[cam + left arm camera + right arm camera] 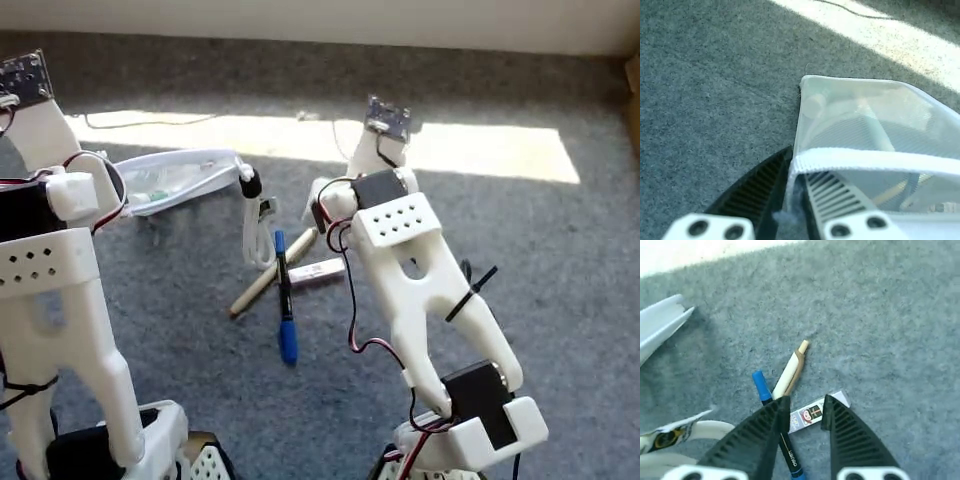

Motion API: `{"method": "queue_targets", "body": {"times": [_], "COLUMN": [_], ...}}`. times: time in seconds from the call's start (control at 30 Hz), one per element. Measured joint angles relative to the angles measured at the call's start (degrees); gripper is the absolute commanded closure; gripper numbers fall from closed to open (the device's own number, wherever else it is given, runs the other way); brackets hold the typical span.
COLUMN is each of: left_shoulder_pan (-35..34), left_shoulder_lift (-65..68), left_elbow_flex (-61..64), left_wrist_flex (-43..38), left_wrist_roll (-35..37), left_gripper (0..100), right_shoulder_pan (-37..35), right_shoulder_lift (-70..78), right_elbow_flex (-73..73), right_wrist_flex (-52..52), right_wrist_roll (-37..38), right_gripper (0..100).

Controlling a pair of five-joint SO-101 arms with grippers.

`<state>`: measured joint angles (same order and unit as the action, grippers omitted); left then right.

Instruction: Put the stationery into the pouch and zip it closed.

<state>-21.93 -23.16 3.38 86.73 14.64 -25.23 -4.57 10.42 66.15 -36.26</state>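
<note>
Pouch (185, 178) of pale mesh lies on the carpet toward 10 o'clock from the loose stationery, its near rim lifted. The left tool (797, 175) has its jaws closed on that rim, with the white woven band of the pouch (875, 125) pinched between them. Pale shapes show through the mesh, too blurred to name.

The right tool (805, 407) hangs over the stationery with its jaws a narrow way apart and nothing gripped. Its tips are still well above a small white labelled block (812, 415), not touching it.

One pouch, two pens, one block and one white curved piece can be counted. In the high view the blue pen (286, 300) runs from 12 to 6 o'clock. The beige pen (265, 278) crosses under it, slanting from 1 to 7 o'clock. The block (318, 272) lies just beside the blue pen at its 3 o'clock side. The white curved piece (251, 215), black at its top, sits at 11 o'clock from the crossing, near the pouch's end. From the right wrist, the blue pen (762, 387) and beige pen (790, 372) meet just ahead of the jaws, the curved piece (705, 430) is off to one side, and a corner of the pouch (660, 322) is farther out.

The surface is grey carpet (560, 300). A sunlit band (480, 150) crosses it toward 12 o'clock, where a thin cable (150, 120) trails, and a pale wall (300, 20) stands beyond. The two white arms stand at 6 o'clock: the left arm (50, 290) and the right arm (420, 290).
</note>
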Motion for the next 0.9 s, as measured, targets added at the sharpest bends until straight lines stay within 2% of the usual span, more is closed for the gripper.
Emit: {"method": "queue_targets", "body": {"times": [0.23,0.37,0.57,0.9], "left_shoulder_pan": [0.0,0.0,0.0,0.0], "left_shoulder_lift": [0.0,0.0,0.0,0.0], "left_elbow_flex": [0.0,0.0,0.0,0.0], "left_wrist_flex": [0.0,0.0,0.0,0.0], "left_wrist_roll": [0.0,0.0,0.0,0.0], "left_gripper": [99,99,99,99], "right_shoulder_pan": [-2.2,-2.4,-2.4,-4.4], "right_shoulder_lift": [2.3,8.9,14.3,25.0], "right_elbow_flex": [-0.1,-0.1,-3.3,-11.5], "right_wrist_flex": [0.0,0.0,0.3,5.2], "right_wrist_roll": [-7.2,-8.1,-10.6,-12.9], "right_gripper": [89.6,89.2,80.6,80.4]}}
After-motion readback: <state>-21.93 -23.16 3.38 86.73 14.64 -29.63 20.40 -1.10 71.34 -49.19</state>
